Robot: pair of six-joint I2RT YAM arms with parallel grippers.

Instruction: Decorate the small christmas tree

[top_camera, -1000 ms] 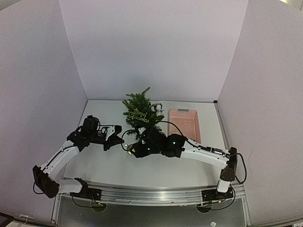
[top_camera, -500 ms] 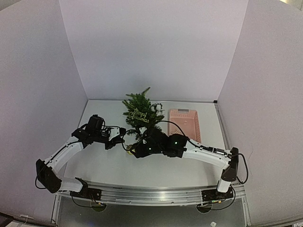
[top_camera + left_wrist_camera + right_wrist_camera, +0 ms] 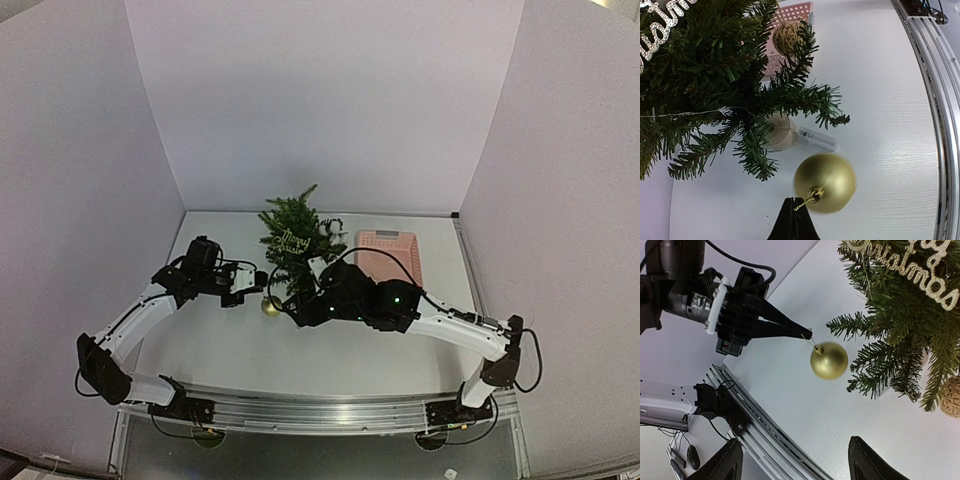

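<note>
The left claw (image 3: 805, 334), arm stretched toward the small christmas tree (image 3: 295, 235), pinches the string of a gold ball (image 3: 829, 360) — the right claw (image 3: 795, 465) gapes wide.

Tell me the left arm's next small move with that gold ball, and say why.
Probably ease the left pincer toward the small christmas tree so the hanger reaches the nearest low branch tip. It is shut on the thin hanger of the gold ball, which hangs free beside the needles, on no branch yet. The right pincer stands open, apart.
</note>
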